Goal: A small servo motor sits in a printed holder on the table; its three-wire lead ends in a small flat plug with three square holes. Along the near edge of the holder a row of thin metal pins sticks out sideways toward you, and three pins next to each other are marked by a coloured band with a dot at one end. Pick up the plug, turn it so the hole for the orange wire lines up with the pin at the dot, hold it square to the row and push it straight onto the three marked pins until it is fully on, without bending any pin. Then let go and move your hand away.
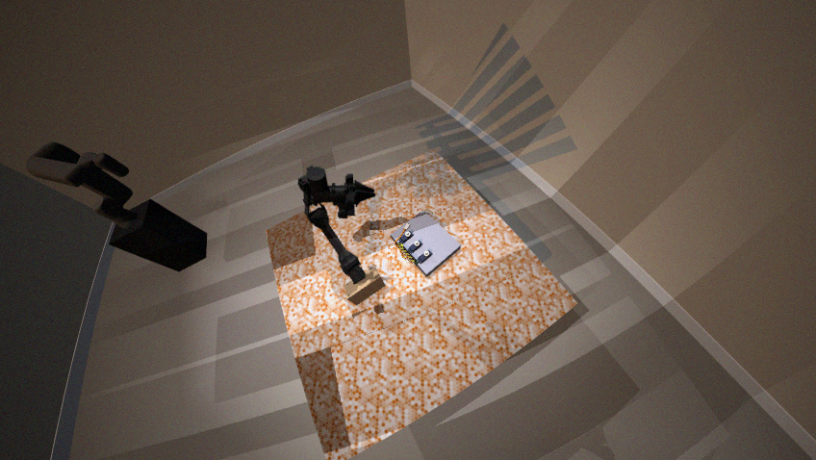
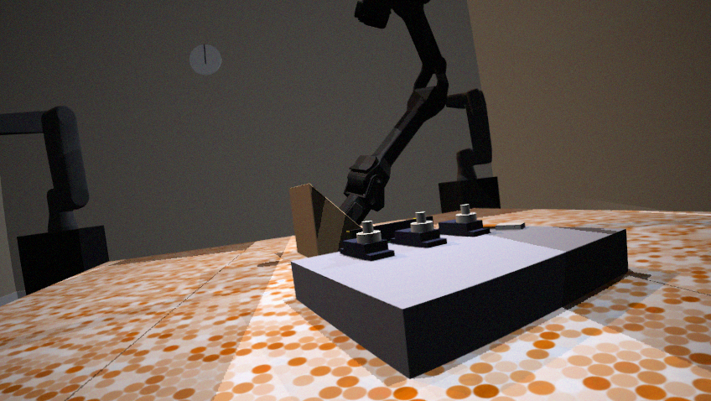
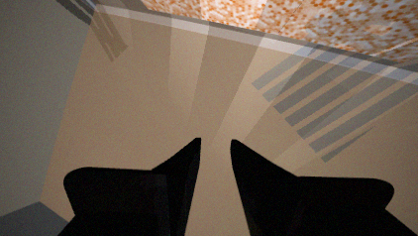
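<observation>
The pale holder [image 1: 440,242] [image 2: 448,268] is a flat slab on the table, with three dark servos in a row along one side; the middle servo [image 1: 415,245] [image 2: 420,236] has a white hub. A small pale flat piece [image 2: 510,226], perhaps the plug, lies at the slab's far side with a bit of orange beside it. Yellow and dark marks run along the holder's edge; single pins, the dot and the plug's holes are too small to tell. My gripper [image 1: 374,192] [image 3: 215,143] is partly open and empty, raised above the table and away from the holder. Its fingertips are outside the exterior view.
A tan block [image 1: 366,290] [image 2: 304,219] stands beside my arm's base, on the servo side of the holder. The table [image 1: 434,354] [image 2: 149,319] has an orange-dotted top. A black arm on a box [image 1: 163,237] stands off the table. The wrist view mostly shows wall and floor edge.
</observation>
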`<state>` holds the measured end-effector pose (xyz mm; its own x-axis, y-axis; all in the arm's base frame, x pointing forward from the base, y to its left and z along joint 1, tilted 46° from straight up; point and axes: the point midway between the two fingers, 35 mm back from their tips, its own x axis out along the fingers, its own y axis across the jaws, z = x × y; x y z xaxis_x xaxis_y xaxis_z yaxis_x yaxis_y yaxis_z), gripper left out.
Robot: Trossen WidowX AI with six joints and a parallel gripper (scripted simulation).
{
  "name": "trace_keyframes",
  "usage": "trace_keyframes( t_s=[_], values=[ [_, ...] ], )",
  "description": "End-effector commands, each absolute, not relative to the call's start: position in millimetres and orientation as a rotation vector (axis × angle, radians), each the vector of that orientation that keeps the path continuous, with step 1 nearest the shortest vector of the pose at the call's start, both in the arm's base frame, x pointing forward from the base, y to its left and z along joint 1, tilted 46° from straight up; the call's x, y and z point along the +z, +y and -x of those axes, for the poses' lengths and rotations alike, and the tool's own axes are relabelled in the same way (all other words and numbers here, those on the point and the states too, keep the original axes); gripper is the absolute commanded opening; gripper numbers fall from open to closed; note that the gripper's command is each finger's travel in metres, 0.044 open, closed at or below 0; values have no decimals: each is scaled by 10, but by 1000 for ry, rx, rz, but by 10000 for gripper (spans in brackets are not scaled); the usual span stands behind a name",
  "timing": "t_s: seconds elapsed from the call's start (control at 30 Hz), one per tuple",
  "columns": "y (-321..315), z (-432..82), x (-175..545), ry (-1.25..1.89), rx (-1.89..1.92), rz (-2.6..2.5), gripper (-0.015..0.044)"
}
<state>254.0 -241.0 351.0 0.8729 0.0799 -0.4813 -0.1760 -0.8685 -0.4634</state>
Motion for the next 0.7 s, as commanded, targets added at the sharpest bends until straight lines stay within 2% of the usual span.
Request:
trace_keyframes(
  t_s=[0.0, 0.67],
  values=[
    [-2372, -2554, 3517, 62, 695, 2592, 115],
    [-2232, -2705, 3448, -27, 781, 2871, 115]
  ],
)
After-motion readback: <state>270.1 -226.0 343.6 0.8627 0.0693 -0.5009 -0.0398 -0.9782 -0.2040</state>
